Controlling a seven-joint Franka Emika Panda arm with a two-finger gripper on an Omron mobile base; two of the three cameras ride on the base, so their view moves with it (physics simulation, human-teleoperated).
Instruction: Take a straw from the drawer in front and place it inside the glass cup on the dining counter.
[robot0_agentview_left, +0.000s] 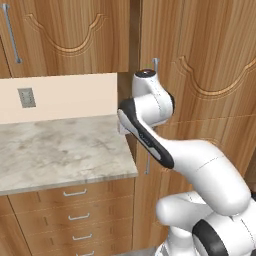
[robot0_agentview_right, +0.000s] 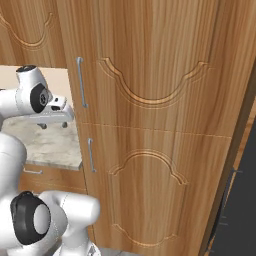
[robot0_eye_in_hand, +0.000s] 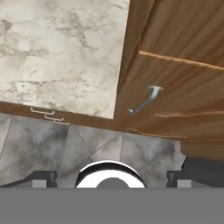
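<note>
Gripper (robot0_eye_in_hand: 111, 178) nearest the cam, fingertips (robot0_eye_in_hand: 43, 178) spread wide apart w/ nothing btwn them, aimed down at grey floor (robot0_eye_in_hand: 65, 144). Beyond it, marbled worktop (robot0_eye_in_hand: 61, 52) edge w/ stacked drawer fronts (robot0_agentview_left: 75, 215) beneath; tall wood cabinet (robot0_agentview_right: 155, 125) w/ silver handle (robot0_eye_in_hand: 144, 100) alongside. Straw, cup: can't tell where.

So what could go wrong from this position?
1. The gripper hangs over the edge of the marbled worktop, close beside the tall cabinet; a wide swing could strike its door or silver handle.
2. The fingertips point down at worktop and floor, while the stacked drawer fronts below are narrow ones, so the arm may pull the wrong drawer.
</note>
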